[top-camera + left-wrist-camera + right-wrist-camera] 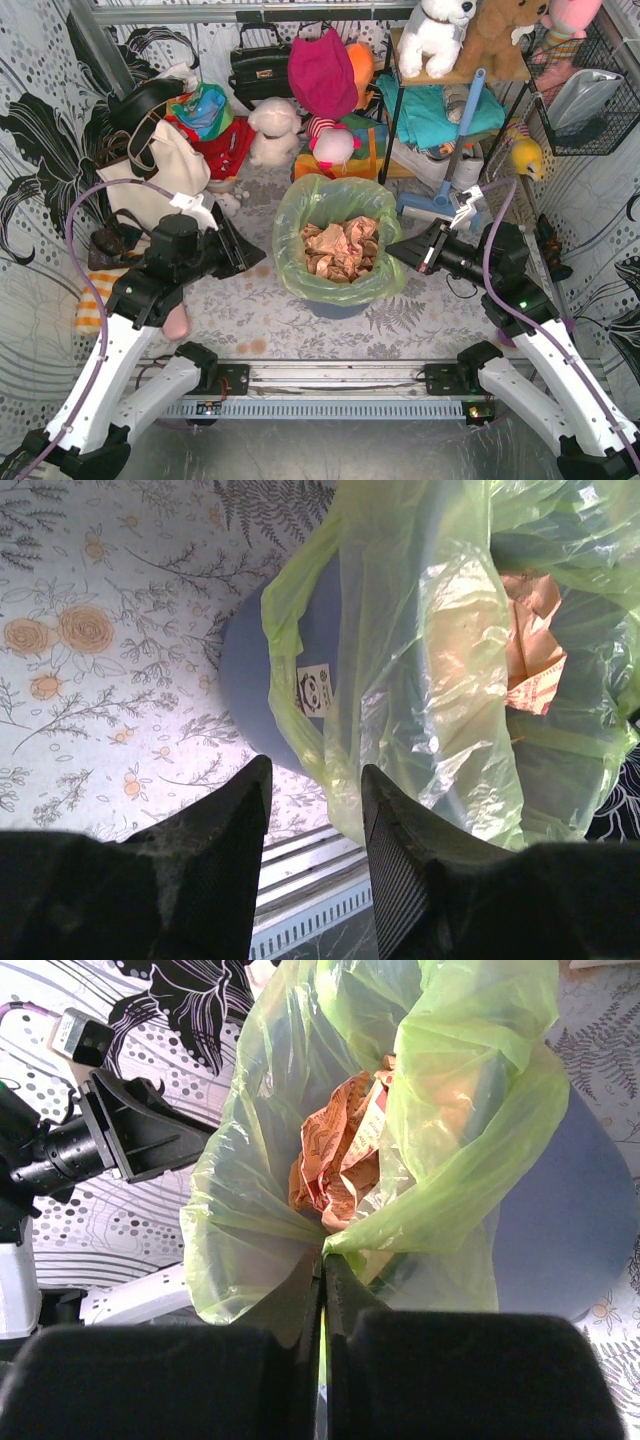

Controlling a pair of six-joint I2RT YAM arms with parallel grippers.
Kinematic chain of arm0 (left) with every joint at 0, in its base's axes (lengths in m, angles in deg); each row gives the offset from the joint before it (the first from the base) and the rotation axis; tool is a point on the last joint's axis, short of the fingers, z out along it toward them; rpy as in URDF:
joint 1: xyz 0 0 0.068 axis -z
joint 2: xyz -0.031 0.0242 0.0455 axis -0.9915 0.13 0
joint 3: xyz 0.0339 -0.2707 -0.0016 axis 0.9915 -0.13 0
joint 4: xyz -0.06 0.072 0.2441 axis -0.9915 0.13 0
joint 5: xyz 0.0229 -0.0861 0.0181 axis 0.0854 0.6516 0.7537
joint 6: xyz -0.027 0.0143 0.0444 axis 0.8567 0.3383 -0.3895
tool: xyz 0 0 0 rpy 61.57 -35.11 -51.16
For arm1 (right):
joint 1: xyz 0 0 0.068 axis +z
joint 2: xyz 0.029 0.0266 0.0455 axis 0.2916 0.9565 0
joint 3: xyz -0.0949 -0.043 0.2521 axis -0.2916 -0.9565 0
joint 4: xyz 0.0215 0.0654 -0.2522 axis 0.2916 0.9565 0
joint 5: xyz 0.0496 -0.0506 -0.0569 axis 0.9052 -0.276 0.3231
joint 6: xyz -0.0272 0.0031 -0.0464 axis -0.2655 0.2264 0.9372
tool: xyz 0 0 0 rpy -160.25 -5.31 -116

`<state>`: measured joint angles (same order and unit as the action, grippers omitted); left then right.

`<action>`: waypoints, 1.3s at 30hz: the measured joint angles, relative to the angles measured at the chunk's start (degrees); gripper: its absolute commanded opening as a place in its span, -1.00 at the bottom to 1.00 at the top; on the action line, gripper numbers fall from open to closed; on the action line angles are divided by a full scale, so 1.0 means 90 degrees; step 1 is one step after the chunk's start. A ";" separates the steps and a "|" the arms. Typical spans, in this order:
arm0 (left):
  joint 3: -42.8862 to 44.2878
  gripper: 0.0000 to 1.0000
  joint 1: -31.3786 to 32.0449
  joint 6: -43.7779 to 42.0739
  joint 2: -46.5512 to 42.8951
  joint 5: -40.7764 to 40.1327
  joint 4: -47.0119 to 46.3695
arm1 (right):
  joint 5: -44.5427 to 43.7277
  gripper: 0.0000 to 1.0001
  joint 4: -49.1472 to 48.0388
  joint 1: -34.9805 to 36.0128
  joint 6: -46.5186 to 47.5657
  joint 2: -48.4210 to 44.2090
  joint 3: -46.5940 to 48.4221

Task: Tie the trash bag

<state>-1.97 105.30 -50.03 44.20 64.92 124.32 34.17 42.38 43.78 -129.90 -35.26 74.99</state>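
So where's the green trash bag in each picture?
Top view: the trash bag sits in the middle of the picture.
Left wrist view: the trash bag fills the right half.
Right wrist view: the trash bag fills the middle, pinched at the bottom by the right claw.
Shared landmark: the crumpled tan paper inside it shows in all three views.

Layout about the two tools: the trash bag [300,215] sits in the bin [245,670], with paper [340,250] inside it. Just ahead of the left gripper [315,780] stand bin and bag, the bag's edge apparently beside one finger. Between the right gripper [325,1260] fingers lies a fold of the bag's rim, the paper just beyond.
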 measured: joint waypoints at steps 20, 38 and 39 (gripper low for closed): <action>-0.3339 0.06 0.0000 0.3011 -0.2220 0.1734 -0.2577 | -0.0092 -1.00 0.0435 0.0000 0.0168 -0.0197 0.0134; -0.3944 -1.00 0.0000 0.3308 -0.1843 0.1904 -0.3810 | -0.0095 -1.00 0.0155 0.0000 0.0070 -0.0107 0.0134; -0.3869 -1.00 0.0000 0.3257 -0.1838 0.1909 -0.3694 | -0.0092 -1.00 0.0155 0.0000 0.0070 -0.0107 0.0134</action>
<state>-36.79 105.30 -20.72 27.65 82.10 91.08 33.34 43.77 43.78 -129.27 -36.22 76.20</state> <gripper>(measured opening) 0.009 0.003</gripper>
